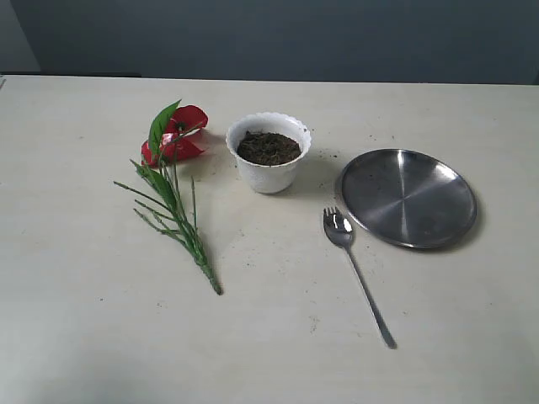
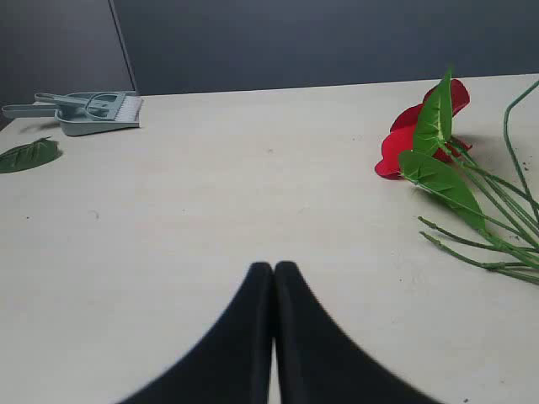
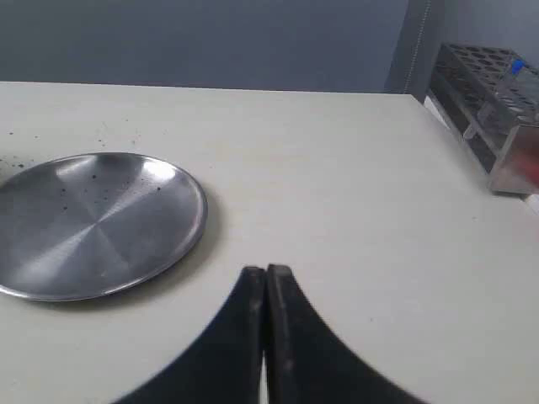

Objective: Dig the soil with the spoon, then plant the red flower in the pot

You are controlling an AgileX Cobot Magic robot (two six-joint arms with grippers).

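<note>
While the left end effector (image 2: 274, 268) hangs closed, the red flower (image 2: 425, 139) lies apart.

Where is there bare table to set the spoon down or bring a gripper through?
Widest: the table left of the flower and below its stems in the exterior view. Also free: the patch below the pot, between the stems and the spoon. Crowded: the spoon's head almost meets the plate rim, and the red petal lies close to the pot.
</note>
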